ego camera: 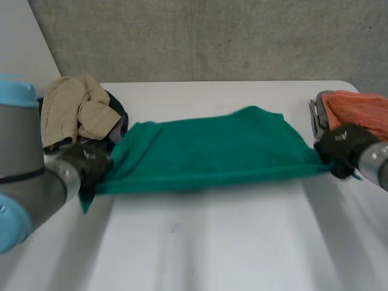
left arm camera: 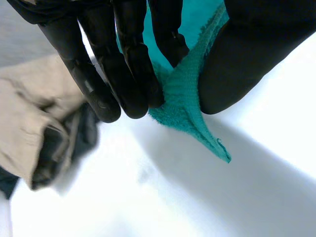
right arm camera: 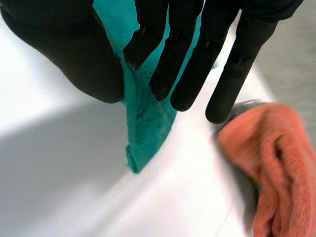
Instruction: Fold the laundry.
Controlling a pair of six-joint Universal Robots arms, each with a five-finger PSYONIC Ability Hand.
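A green towel (ego camera: 212, 151) stretches across the middle of the white table, its near edge lifted and pulled taut between both hands. My left hand (ego camera: 88, 162) pinches the towel's near left corner (left arm camera: 190, 111) between fingers (left arm camera: 126, 74) and thumb, the corner's tip hanging below the grip. My right hand (ego camera: 344, 148) pinches the near right corner (right arm camera: 145, 126) the same way, fingers (right arm camera: 182, 64) against the thumb, with the tip dangling over the table.
A beige garment (ego camera: 76, 112) lies bunched on a dark one at the table's left, also beside my left hand as the beige garment (left arm camera: 29, 123). An orange towel (ego camera: 361, 109) lies over grey cloth at the right edge, near my right hand as the orange towel (right arm camera: 276, 158).
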